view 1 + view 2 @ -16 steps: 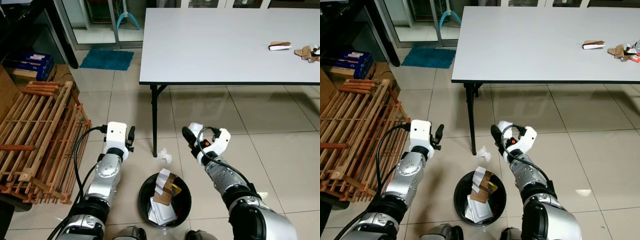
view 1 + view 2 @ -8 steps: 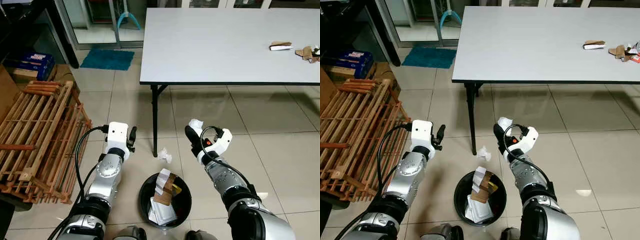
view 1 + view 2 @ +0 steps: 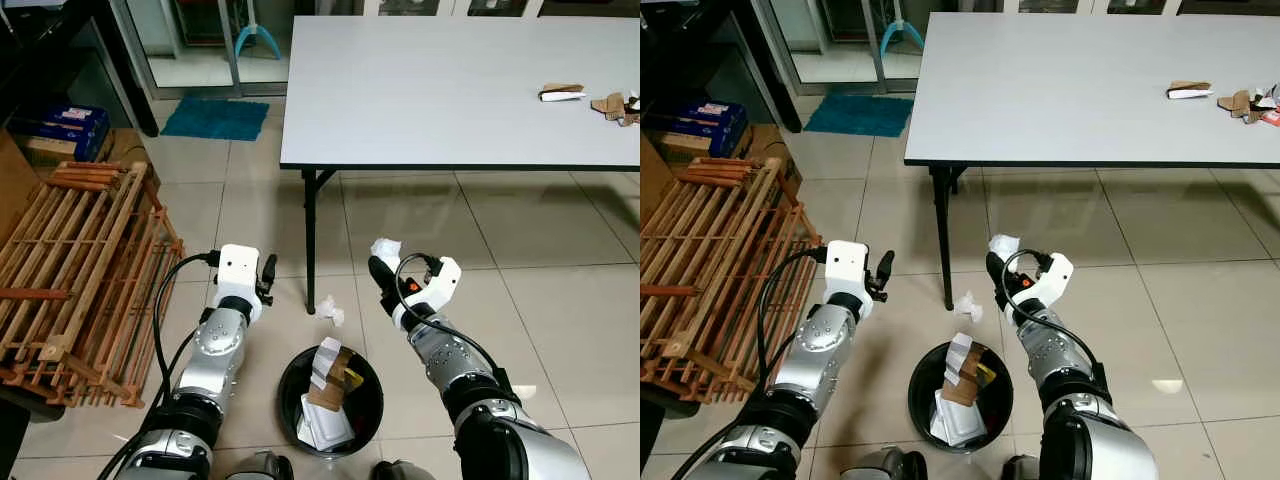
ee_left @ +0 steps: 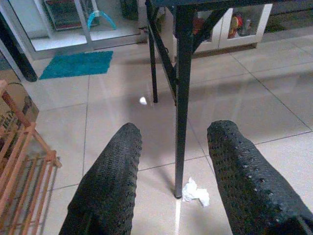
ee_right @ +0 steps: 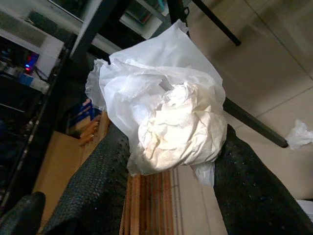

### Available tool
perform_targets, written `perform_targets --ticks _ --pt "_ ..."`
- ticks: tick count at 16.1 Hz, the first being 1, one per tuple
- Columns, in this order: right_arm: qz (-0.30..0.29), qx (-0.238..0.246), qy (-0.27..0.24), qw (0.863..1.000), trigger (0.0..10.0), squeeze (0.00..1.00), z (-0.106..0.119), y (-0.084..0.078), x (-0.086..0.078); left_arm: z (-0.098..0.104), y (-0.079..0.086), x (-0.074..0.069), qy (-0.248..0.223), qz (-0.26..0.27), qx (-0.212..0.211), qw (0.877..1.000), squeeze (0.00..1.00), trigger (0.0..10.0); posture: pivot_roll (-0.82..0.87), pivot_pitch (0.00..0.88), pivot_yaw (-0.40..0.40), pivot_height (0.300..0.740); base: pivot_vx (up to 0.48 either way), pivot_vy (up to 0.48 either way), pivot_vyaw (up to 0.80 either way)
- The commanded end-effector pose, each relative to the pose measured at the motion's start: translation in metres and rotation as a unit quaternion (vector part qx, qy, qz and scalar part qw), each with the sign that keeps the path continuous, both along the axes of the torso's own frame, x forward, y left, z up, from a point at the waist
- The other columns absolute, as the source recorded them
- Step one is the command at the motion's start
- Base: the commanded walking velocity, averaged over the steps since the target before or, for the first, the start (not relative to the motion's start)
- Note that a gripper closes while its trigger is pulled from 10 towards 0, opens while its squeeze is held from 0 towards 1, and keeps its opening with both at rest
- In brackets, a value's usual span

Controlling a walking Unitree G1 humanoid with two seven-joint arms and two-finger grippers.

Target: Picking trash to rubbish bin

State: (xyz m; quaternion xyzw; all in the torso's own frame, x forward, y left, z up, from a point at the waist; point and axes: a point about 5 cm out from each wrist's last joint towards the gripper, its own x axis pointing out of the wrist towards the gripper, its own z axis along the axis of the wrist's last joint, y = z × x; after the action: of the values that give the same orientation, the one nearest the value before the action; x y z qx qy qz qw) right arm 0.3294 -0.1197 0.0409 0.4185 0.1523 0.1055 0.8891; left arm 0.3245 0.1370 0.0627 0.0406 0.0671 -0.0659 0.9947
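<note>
- While the right pincer (image 3: 380, 262) hangs at the centre of the left eye view, it is clenched on a crumpled white tissue (image 5: 166, 110), which the right wrist view shows wedged between its two black fingers (image 5: 247, 196).
- Judging by that grip, the step in hand is the carry: the tissue is picked up but not yet dropped.
- The round black rubbish bin (image 3: 330, 400) stands on the floor at the lower centre of the frame, already holding paper and cardboard, and lies lower and a little left of the held tissue.
- The next move likely calls for swinging the wad over the bin's mouth before letting go.
- The left pincer (image 4: 173, 166) is released and holds nothing; it faces a second scrap of tissue (image 3: 329, 311) lying beside the table leg (image 3: 309, 240).
- More rubbish (image 3: 560, 92) sits at the upper right on the white surface (image 3: 420, 90).
</note>
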Motion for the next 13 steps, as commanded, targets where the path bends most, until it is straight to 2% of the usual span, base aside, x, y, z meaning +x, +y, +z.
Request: perform_targets --ticks 1,7,13 --pt "-0.007 -0.011 0.006 1.000 10.0 0.00 -0.0023 -0.0020 -0.0015 -0.0016 -0.0007 -0.0003 0.009 -0.004 -0.003 1.000 0.00 10.0 0.02 0.077 0.034 0.720 0.000 0.315 0.00" --pt "-0.016 -0.020 0.014 1.000 10.0 0.00 -0.0033 -0.0050 -0.0013 -0.0023 -0.0001 -0.0008 0.012 -0.006 -0.001 1.000 0.00 10.0 0.02 0.085 0.036 0.720 0.000 0.322 0.00" --pt "-0.034 -0.034 0.028 0.998 10.0 0.00 -0.0062 -0.0103 -0.0021 -0.0014 -0.0011 -0.0015 0.008 -0.012 0.002 1.000 0.00 10.0 0.01 0.090 0.042 0.720 0.000 0.000 0.00"
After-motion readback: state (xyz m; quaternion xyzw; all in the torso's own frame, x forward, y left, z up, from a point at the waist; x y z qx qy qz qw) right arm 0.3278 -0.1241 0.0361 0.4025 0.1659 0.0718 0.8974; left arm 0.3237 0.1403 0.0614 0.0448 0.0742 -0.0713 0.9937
